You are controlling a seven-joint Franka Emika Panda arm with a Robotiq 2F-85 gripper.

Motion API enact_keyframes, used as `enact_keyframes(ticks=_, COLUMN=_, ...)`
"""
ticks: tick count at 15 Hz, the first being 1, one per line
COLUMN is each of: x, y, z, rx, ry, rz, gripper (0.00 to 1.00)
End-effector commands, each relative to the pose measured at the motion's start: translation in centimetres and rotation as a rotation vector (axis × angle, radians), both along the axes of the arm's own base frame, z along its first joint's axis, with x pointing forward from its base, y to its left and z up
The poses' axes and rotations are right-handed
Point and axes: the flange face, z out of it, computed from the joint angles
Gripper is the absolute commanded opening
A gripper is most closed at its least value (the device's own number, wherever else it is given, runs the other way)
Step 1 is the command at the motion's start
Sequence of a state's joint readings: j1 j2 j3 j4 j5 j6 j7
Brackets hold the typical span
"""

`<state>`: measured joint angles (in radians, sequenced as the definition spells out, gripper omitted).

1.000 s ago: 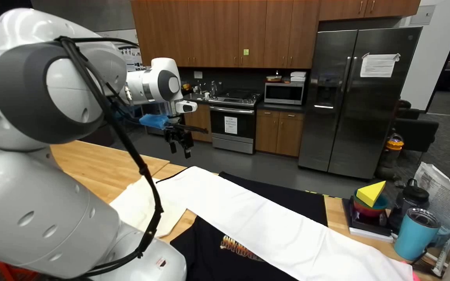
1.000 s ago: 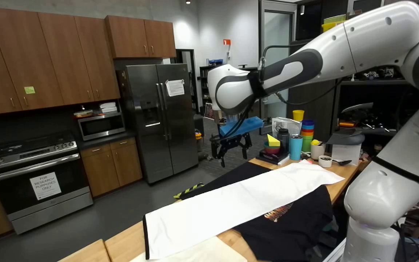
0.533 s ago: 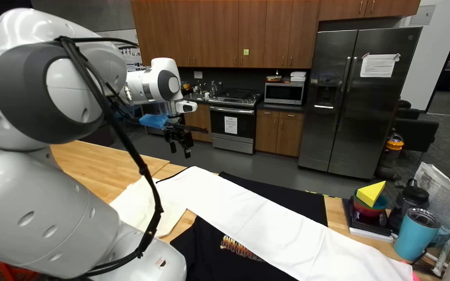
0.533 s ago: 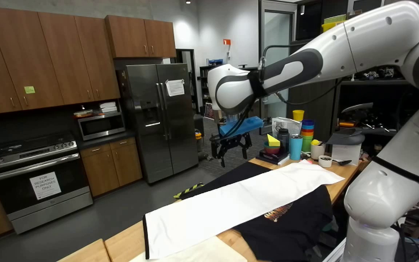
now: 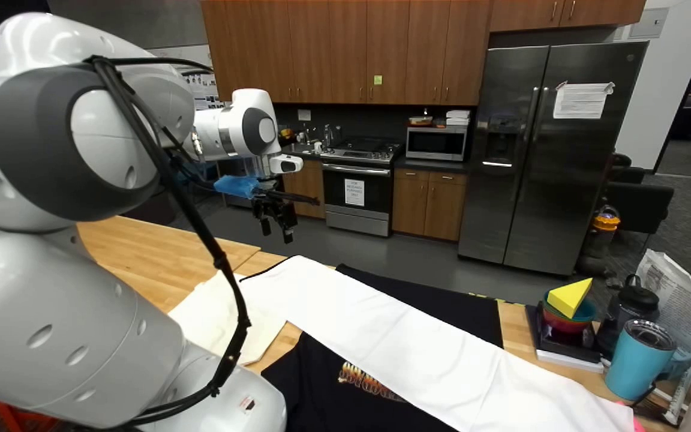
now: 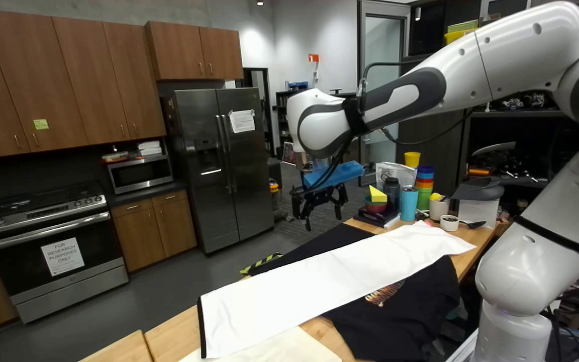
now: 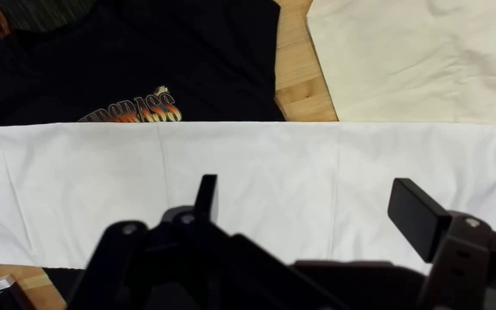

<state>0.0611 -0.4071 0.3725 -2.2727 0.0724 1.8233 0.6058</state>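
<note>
**Gripper (image 5: 277, 233) wide, nothing held; layered fabric is the main risk**

Left to right in an exterior view. Risks: cream cloth (image 5: 231, 318) runs under the white cloth (image 5: 417, 339), so a deep pinch there could drag 2 layers. Gripper hangs above the white cloth, jaws fully spread, touching nothing. Mid-length, the white cloth crosses the black T-shirt (image 5: 315, 378); same cause, could bunch both. At right, the yellow wedge (image 5: 570, 297) sits tilted in the bowls (image 5: 563, 324) (my bet for what falls); a wide swing or hard tug could topple it or the blue tumbler (image 5: 639, 363).

Edges: the white cloth's black-trimmed end, at left, lies close to the table's (image 5: 516, 324) far edge; an outward push could send it over. Height above looks like enough room to come down. Right end is tight: white cloth finishes near the blue tumbler.
</note>
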Motion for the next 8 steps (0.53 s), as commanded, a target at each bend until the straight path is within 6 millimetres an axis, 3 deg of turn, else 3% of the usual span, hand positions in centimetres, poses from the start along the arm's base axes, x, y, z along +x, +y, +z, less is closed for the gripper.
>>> enact_keyframes(ticks=1, x=0.02, y=0.0, z=0.05, rx=0.0, ry=0.001, rz=0.0, gripper=1.0)
enact_keyframes(ticks=8, x=0.69, y=0.76, z=0.69, rx=0.003, ry=-0.024, rz=0.015, gripper=1.0)
